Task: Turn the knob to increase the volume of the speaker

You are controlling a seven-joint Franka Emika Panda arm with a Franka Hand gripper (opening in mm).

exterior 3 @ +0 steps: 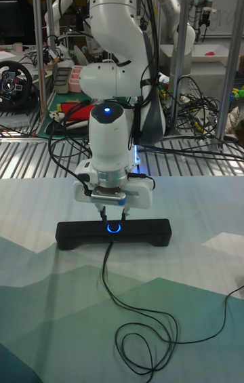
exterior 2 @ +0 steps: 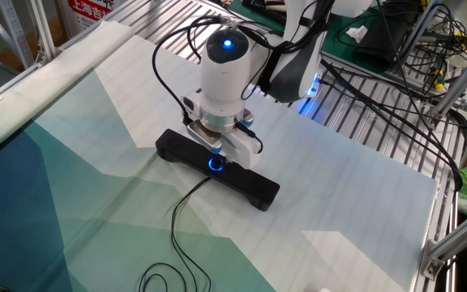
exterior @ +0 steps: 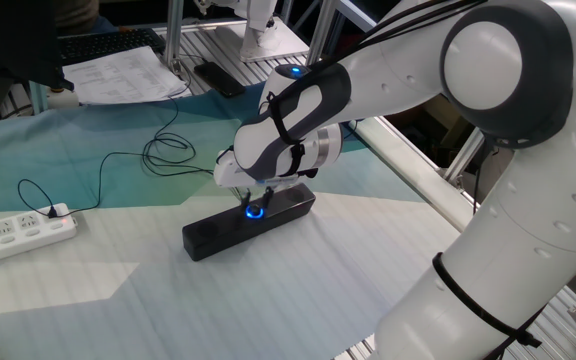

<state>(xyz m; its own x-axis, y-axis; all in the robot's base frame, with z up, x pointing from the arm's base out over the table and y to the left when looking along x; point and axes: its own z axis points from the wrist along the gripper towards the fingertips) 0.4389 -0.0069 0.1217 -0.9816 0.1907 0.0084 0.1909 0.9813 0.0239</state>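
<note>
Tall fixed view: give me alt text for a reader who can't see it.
The white arm's gripper points straight down at the blue-lit knob midway along the black speaker, which lies crosswise on a green-patterned cloth. A thin black cable trails forward into loose loops.
</note>
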